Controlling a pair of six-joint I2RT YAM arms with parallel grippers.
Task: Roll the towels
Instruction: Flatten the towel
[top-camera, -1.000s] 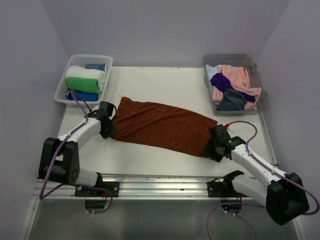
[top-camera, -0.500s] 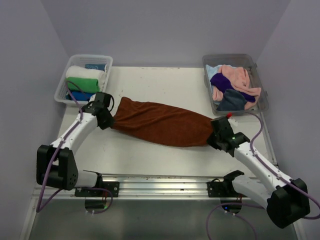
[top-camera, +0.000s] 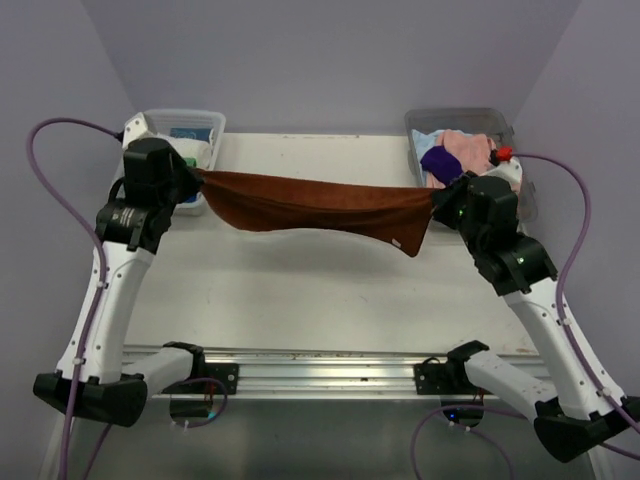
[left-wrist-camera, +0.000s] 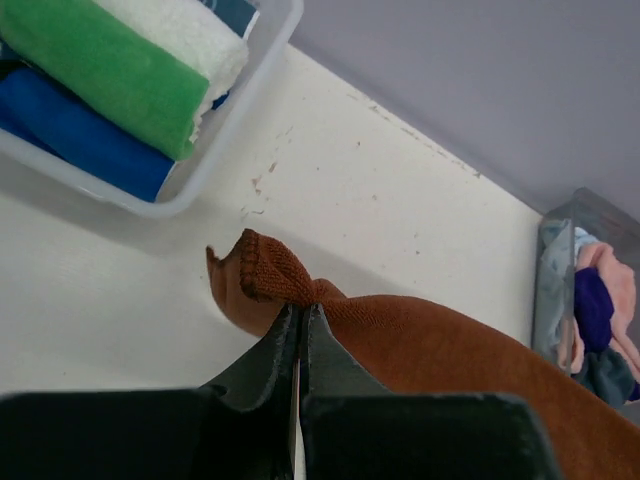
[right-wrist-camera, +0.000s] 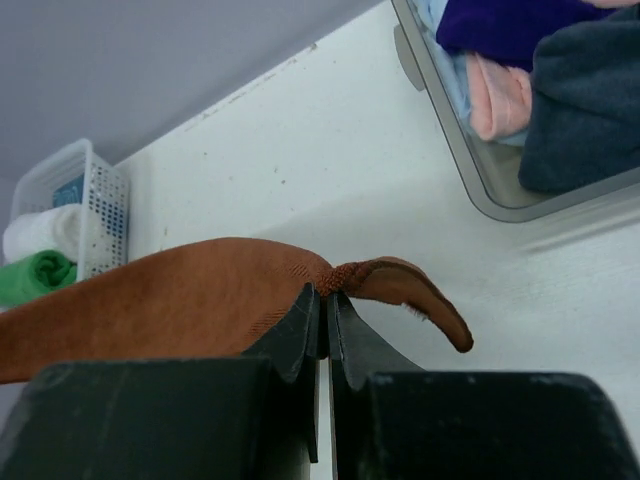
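Observation:
A rust-brown towel (top-camera: 310, 205) hangs stretched in the air between both arms, sagging in the middle above the table (top-camera: 300, 290). My left gripper (top-camera: 193, 178) is shut on its left corner (left-wrist-camera: 275, 280). My right gripper (top-camera: 437, 203) is shut on its right corner (right-wrist-camera: 350, 277), and a loose flap (top-camera: 412, 235) droops beside it. Rolled white (left-wrist-camera: 190, 35), green (left-wrist-camera: 110, 75) and blue (left-wrist-camera: 70, 130) towels lie in the left bin (left-wrist-camera: 215, 160). Loose purple (right-wrist-camera: 500, 25), pink (right-wrist-camera: 500, 100) and dark grey-blue (right-wrist-camera: 585, 110) towels fill the right bin (right-wrist-camera: 470, 170).
The left clear bin (top-camera: 210, 125) stands at the table's back left and the right clear bin (top-camera: 460, 118) at its back right. Purple cables (top-camera: 50, 135) loop out from both arms. A metal rail (top-camera: 320, 360) runs along the near edge.
Both arms have risen and drawn apart, lifting the rust-brown towel off the table until it hangs between them. The right gripper closed on its corner within the last second.

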